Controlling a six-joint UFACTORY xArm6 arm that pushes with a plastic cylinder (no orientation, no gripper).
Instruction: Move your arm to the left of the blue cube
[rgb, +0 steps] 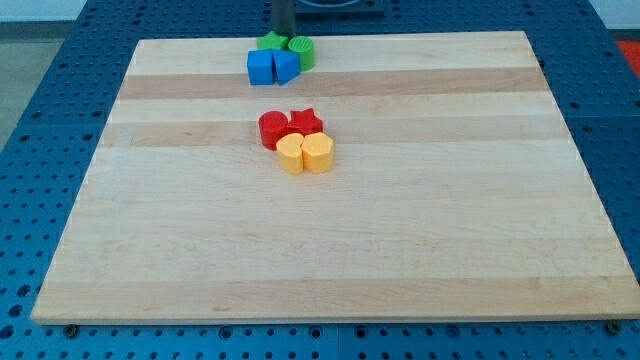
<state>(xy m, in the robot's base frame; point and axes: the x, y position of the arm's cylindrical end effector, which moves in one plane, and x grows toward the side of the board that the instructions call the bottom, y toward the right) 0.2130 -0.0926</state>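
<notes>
The bare wooden board (330, 250) fills the view's bottom half, its near edge resting on a blue perforated table (40, 100). Nearest the camera among the blocks is a yellow pair at the board's middle: a yellow block (290, 155) with angled sides, possibly a hexagon, touching a rounded yellow block on its left. Directly behind them, and touching them, sit a red cylinder (273, 130) and a red star-shaped block (306, 122). Well apart from these, close to the board's top edge, lies a second cluster: the blue cube (261, 67) at the left, a blue wedge-like block (286, 66) pressed against its right side, a green block (269, 42) half hidden behind the cube, perhaps a star, and a green cylinder (303, 50) at the right. My tip (284, 38) comes down as a dark rod from the view's top, ending just behind this cluster, between the two green blocks and to the upper right of the blue cube. There is no pincer on this arm, so nothing is spread or pinched.
</notes>
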